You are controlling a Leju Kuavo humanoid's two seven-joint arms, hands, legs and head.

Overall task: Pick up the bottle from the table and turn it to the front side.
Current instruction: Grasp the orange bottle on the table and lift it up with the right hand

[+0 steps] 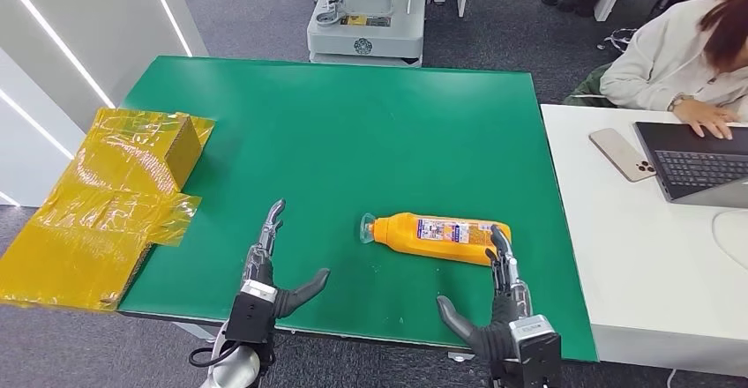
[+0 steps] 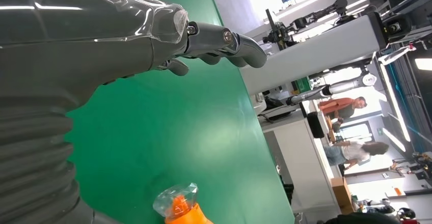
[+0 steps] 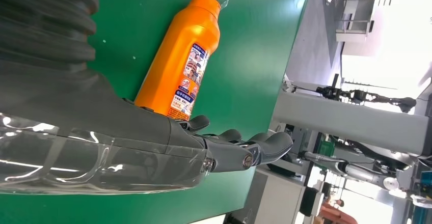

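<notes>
An orange bottle (image 1: 439, 236) with a clear cap and a printed label lies on its side on the green table (image 1: 353, 123), cap pointing left. My right hand (image 1: 494, 309) is open just near of the bottle's base, fingers extended and their tips reaching the base end; I cannot tell if they touch. The right wrist view shows the bottle (image 3: 181, 61) past my right hand (image 3: 204, 142). My left hand (image 1: 269, 278) is open over the table's front left, well apart from the bottle. In the left wrist view my left hand (image 2: 168, 46) is empty, with the bottle's cap (image 2: 178, 206) off to its side.
A yellow-taped cardboard box (image 1: 106, 198) lies over the table's left edge. To the right stands a white desk (image 1: 635, 256) with a phone (image 1: 622, 153) and a laptop (image 1: 697, 159), where a person (image 1: 679, 53) sits typing. Another machine's white base (image 1: 366, 18) stands beyond the far edge.
</notes>
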